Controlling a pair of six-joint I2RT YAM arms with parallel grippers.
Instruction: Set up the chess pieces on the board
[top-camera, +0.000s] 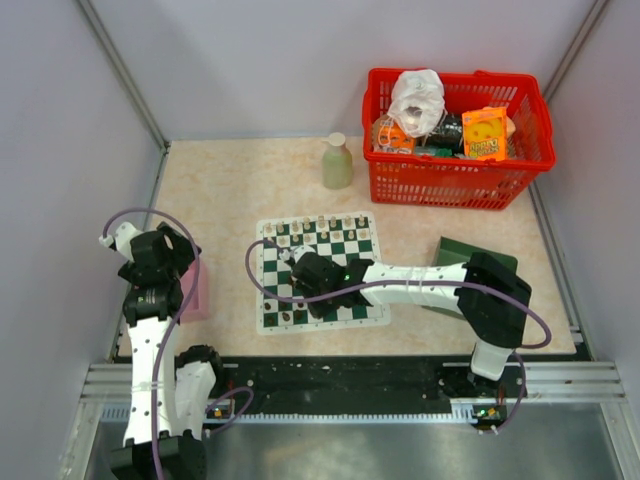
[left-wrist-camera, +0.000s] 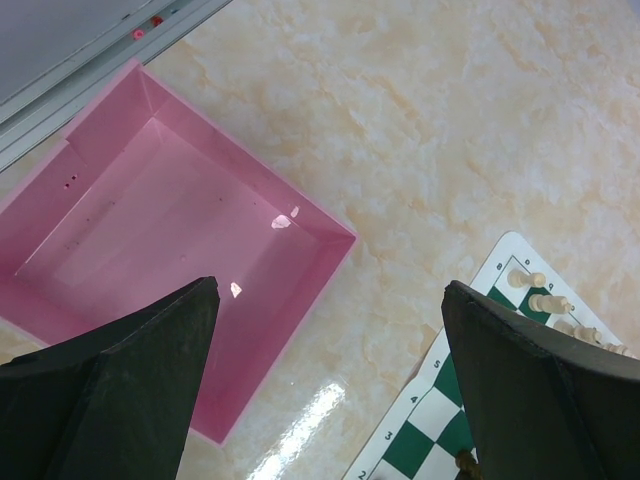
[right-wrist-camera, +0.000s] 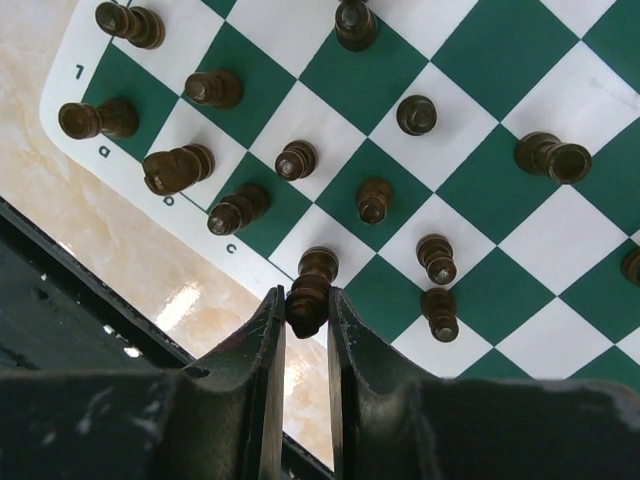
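The green-and-white board (top-camera: 345, 243) lies mid-table, with cream pieces (top-camera: 320, 222) along its far rows and dark pieces (top-camera: 287, 316) on its near rows. My right gripper (top-camera: 312, 285) reaches over the board's near left part. In the right wrist view the right gripper (right-wrist-camera: 306, 305) is shut on a dark chess piece (right-wrist-camera: 311, 287), whose base rests on a white square by the board's near edge. Several dark pieces (right-wrist-camera: 374, 199) stand on the squares (right-wrist-camera: 470, 105) beyond. My left gripper (left-wrist-camera: 330, 380) is open and empty, above the table by the back end of a pink tray.
A pink tray (left-wrist-camera: 170, 230) sits left of the board, also seen in the top view (top-camera: 197, 295). A red basket (top-camera: 520, 165) of packets stands at the back right, a pale bottle (top-camera: 337, 161) beside it. A dark green tray (top-camera: 470, 255) lies under my right arm.
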